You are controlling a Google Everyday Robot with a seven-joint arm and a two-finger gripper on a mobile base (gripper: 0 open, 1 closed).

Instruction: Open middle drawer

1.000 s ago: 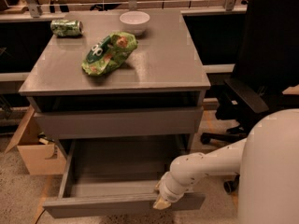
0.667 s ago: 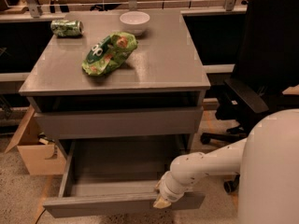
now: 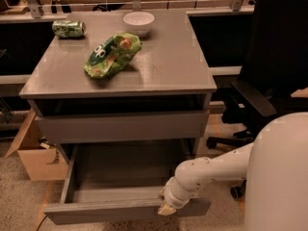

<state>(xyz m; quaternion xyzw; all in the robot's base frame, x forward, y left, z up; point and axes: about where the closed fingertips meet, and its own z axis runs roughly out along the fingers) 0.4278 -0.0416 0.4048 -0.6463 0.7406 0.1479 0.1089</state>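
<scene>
The middle drawer (image 3: 120,177) is pulled well out of the grey cabinet. Its grey box interior looks empty, and its flat front panel (image 3: 106,211) is nearest the camera. My gripper (image 3: 165,207) is at the top edge of that front panel, right of its centre, and touches it. The white arm (image 3: 216,170) reaches in from the lower right. Above the open drawer, another grey drawer front (image 3: 122,126) is closed.
On the cabinet top (image 3: 163,61) lie a green chip bag (image 3: 113,54), a white bowl (image 3: 138,20) and a green can (image 3: 68,29). A black office chair (image 3: 269,81) stands close on the right. A cardboard box (image 3: 36,158) sits on the floor at the left.
</scene>
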